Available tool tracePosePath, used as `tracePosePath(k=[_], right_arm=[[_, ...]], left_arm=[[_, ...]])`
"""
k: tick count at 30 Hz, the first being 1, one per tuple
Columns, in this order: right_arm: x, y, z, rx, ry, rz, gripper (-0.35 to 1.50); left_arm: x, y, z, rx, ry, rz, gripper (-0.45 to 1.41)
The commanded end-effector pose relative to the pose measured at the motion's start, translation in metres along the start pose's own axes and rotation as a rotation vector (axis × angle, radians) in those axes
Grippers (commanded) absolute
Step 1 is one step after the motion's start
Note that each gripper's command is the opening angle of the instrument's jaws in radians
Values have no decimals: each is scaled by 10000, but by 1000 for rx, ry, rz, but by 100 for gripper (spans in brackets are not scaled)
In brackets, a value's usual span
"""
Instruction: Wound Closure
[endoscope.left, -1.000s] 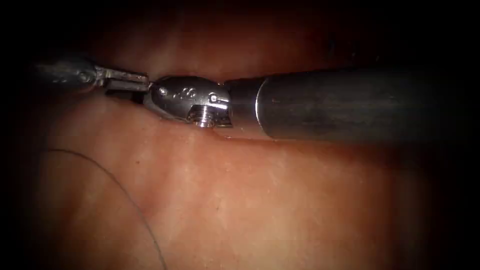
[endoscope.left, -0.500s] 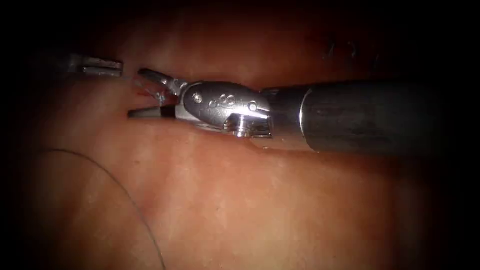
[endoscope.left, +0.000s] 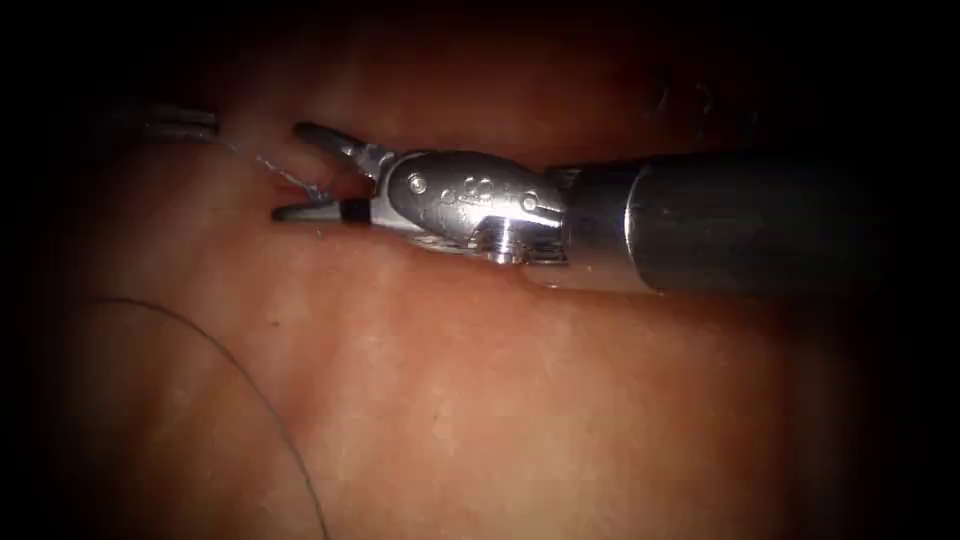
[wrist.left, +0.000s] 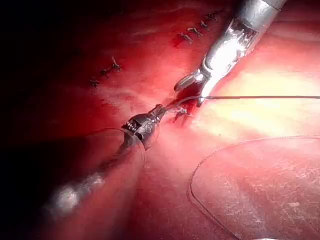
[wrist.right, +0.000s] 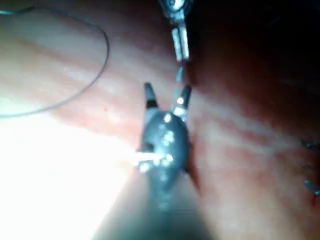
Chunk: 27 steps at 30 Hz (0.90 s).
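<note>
Can see the right tool (endoscope.left: 300, 172) reaching in low over the tissue (endoscope.left: 500, 400), jaws spread wide and gripping nothing. Same wide jaws up close in the right wrist view (wrist.right: 167, 90). Just past the tips of the right tool, can see the left tool (endoscope.left: 205, 128), jaws pinched shut on a thin bit of thread (endoscope.left: 265, 165). Looks pulled straight from the left tool into the gap between the right tool's open jaws, not touching the tissue along the way. Probably held tight like that to keep the thread lifted and easy to reach, away from the soft tissue under the right tool. From the left wrist view, the same pair: left tool (wrist.left: 157, 109) close in front of the right tool (wrist.left: 189, 95), with a small knot (wrist.left: 180, 114) on the tissue just beside the right tool's tips. Farther from the right tool, a row of finished stitches (wrist.left: 192, 34) along the closed cut. Well away from the right tool, a loose loop of thread (endoscope.left: 250, 385) lying flat on the tissue, slack and out of the way. Cannot tell where the needle is, or on which side of the cut.
</note>
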Motion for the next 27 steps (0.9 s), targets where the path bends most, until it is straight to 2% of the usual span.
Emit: tracePosePath(k=[1,9,11,20,27], right_arm=[[-3,3,20,-3,-4,-6,148],[-14,5,51,-24,-30,-13,148],[-20,7,58,-26,-43,-17,148],[-28,8,73,-30,-48,-22,148],[-27,8,79,-32,-48,-22,148]], left_arm=[[-1,-5,7,-1,3,2,-45],[5,-4,4,0,4,-4,-45],[15,-3,1,2,4,-8,-45],[54,8,9,-13,32,17,-45],[57,9,9,-14,35,23,-45]])
